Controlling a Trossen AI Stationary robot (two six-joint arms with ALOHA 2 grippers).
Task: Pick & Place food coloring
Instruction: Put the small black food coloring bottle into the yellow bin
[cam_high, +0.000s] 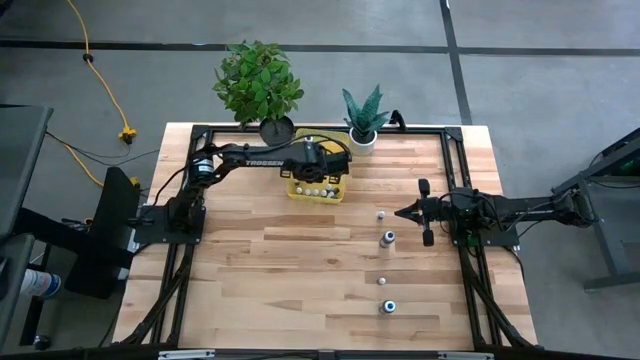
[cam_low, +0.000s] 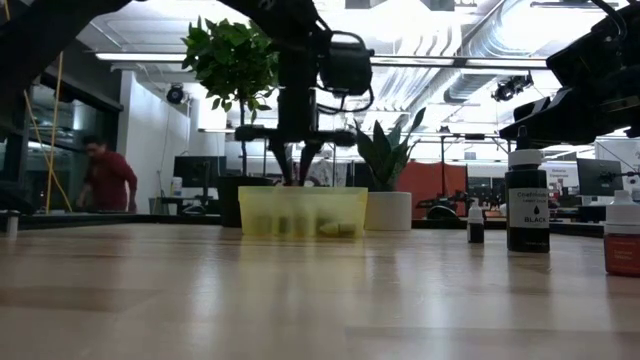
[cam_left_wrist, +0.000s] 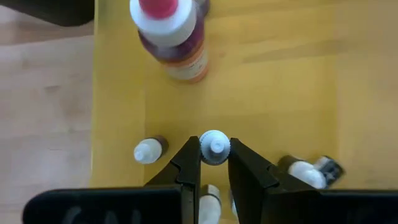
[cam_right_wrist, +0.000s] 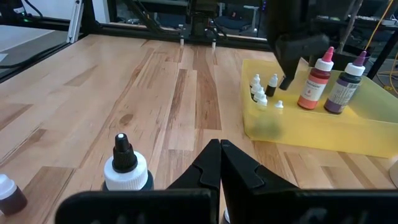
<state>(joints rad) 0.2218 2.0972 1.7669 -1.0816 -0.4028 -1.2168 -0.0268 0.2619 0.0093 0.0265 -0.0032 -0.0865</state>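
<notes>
Left end effector (cam_left_wrist: 214, 163) hangs inside the yellow bin (cam_left_wrist: 280, 81), fingers clamped on a small white-capped bottle (cam_left_wrist: 214, 147), while the right end effector (cam_right_wrist: 219, 163), fingers together, waits above the surface (cam_right_wrist: 155, 93).

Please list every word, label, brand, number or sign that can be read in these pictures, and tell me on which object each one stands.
"TROSSEN": in pale letters on the left arm, seen in the high view.
"BLACK": on the label of the large dark bottle, in the low view.
Smaller print above "BLACK" on the same label: too blurred to read.
Labels on the red bottle and the purple bottle in the yellow bin: too small to read.
</notes>
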